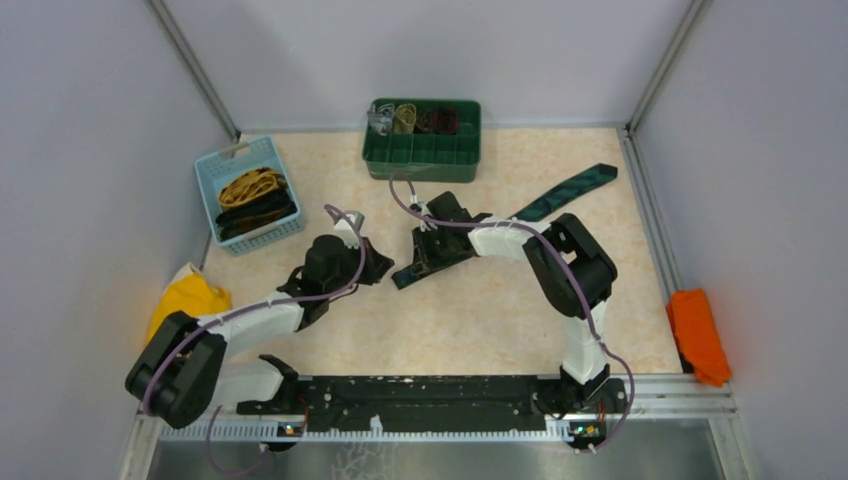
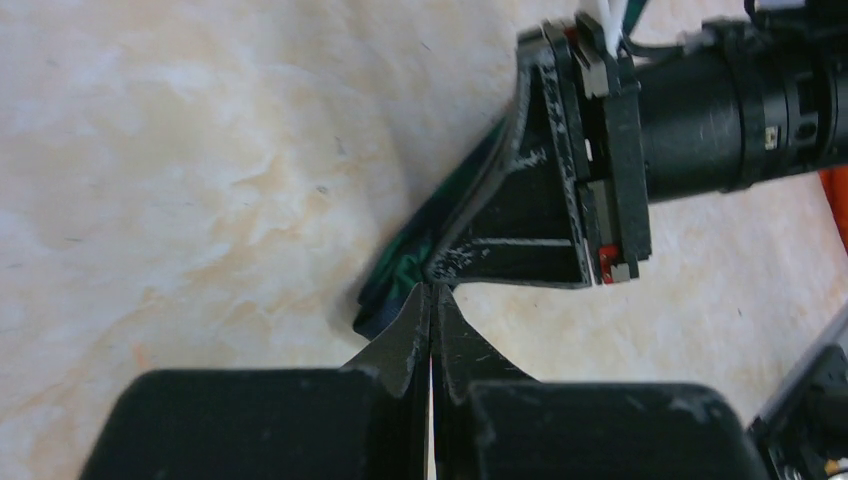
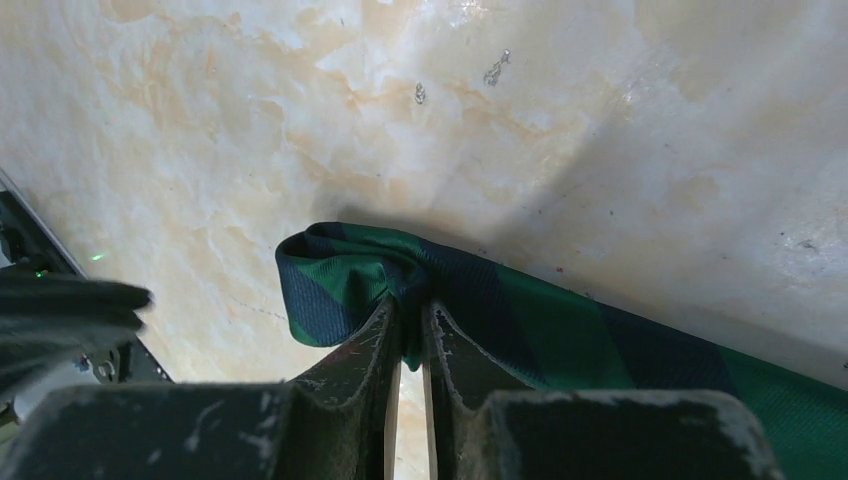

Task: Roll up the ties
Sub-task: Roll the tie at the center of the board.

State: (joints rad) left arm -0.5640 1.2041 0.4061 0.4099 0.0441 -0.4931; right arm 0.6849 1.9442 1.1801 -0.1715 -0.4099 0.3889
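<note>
A dark green checked tie [image 1: 575, 190] lies slantwise from the table's far right towards the middle. My right gripper [image 1: 415, 268] is shut on the tie's bunched near end [image 3: 350, 270], and a fold of fabric sits between its fingertips [image 3: 412, 305]. My left gripper [image 2: 432, 290] is shut with nothing between its fingers. Its tips are in the air a little left of that same tie end [image 2: 400, 280], clear of the right gripper's finger [image 2: 520, 220]. More ties, mustard-yellow [image 1: 250, 185] and black [image 1: 258, 212], lie in a blue basket.
The blue basket [image 1: 212, 170] stands at the back left. A green compartment box [image 1: 425, 155] at the back middle holds rolled ties [image 1: 420, 120] in its rear row. A yellow cloth [image 1: 190, 298] lies at the left edge and an orange cloth [image 1: 698, 335] at the right.
</note>
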